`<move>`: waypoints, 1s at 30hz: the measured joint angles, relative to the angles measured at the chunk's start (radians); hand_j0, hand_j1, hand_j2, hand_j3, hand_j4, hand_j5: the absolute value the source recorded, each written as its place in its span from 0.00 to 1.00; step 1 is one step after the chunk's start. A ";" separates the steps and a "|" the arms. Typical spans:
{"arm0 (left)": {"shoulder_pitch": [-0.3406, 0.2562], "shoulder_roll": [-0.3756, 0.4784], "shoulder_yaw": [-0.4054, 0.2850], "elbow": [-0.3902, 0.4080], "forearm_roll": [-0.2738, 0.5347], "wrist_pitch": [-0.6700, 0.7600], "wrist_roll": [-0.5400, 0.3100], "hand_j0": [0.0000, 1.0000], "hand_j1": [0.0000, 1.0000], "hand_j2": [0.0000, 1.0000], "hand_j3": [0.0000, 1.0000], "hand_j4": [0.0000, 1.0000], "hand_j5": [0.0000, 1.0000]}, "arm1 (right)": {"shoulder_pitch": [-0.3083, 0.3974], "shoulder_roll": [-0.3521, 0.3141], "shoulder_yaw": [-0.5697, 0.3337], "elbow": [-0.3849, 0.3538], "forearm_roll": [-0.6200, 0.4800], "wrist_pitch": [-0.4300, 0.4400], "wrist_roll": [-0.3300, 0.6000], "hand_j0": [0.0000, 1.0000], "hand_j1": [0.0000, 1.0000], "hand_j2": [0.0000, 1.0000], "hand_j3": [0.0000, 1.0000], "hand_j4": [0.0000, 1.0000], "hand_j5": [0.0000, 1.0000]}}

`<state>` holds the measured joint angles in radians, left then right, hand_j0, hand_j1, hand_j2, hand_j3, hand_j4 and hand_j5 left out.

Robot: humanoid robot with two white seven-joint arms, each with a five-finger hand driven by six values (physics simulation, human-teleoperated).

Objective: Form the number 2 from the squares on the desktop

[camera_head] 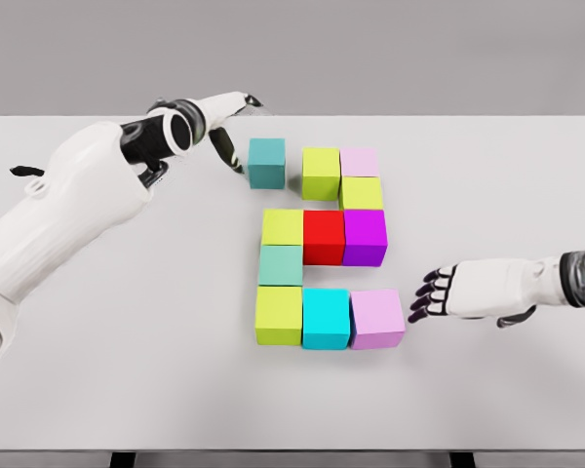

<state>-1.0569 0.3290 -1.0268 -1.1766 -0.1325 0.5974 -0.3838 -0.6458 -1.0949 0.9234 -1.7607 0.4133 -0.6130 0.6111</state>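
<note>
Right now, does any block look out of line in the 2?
Yes. The teal block at the top left sits apart from the yellow-green block beside it, leaving a visible gap in the top row. The left hand is right next to it. The other blocks sit snug.

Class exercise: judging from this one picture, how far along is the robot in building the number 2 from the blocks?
Nearly done: the middle row, the bottom row and most of the top row sit joined. In hand: the left hand, fingers extended, is beside the teal cube. Left: closing its gap to the yellow-green cube. The right hand rests open near the lilac cube.
</note>
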 measured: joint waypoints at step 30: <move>-0.054 0.028 -0.222 0.179 -0.301 -0.423 -0.010 1.00 1.00 1.00 1.00 1.00 1.00 | -0.002 0.028 0.005 -0.002 -0.002 0.000 0.000 1.00 1.00 1.00 1.00 1.00 1.00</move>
<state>-1.1106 0.3573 -1.2489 -0.9979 -0.4333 0.1744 -0.3938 -0.6473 -1.0671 0.9282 -1.7624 0.4108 -0.6129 0.6111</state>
